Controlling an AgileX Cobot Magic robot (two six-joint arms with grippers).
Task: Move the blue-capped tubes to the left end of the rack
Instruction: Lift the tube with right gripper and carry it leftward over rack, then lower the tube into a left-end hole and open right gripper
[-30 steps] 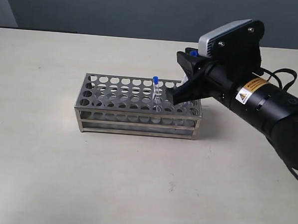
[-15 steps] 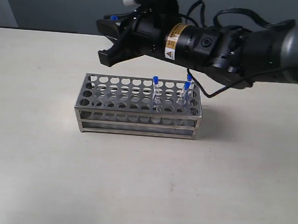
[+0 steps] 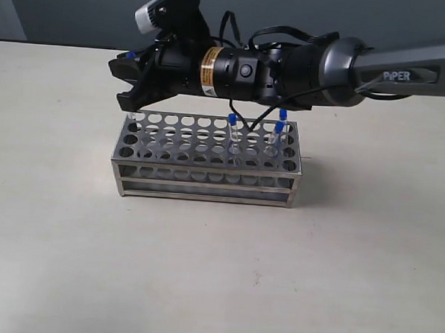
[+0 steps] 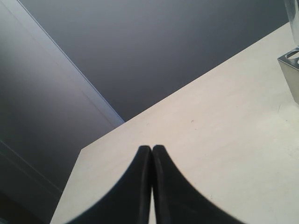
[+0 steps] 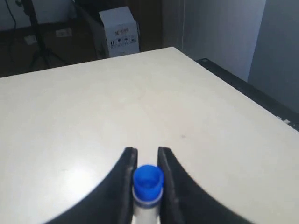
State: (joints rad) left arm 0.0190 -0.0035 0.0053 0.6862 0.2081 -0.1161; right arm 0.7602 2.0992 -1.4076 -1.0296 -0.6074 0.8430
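Note:
The steel rack (image 3: 207, 179) stands mid-table. My right gripper (image 3: 127, 81) has reached across to its left end and is shut on a blue-capped tube (image 3: 130, 55). In the right wrist view the blue cap (image 5: 148, 179) sits between the fingers of the right gripper (image 5: 146, 150). The held tube's clear lower end hangs at the leftmost holes; I cannot tell whether it is inside one. One blue-capped tube (image 3: 231, 130) stands near the rack's middle and two more (image 3: 278, 131) at its right end. My left gripper (image 4: 152, 148) is shut and empty, with a rack corner (image 4: 290, 65) at the edge of its view.
The black right arm (image 3: 302, 66) stretches over the back of the rack from the right. Bare beige table (image 3: 202, 270) lies in front of and beside the rack. A dark wall runs behind the table's far edge.
My right arm has swung from the rack's right end across to its left end, carrying a blue-capped tube. The tubes standing in the rack have stayed put.

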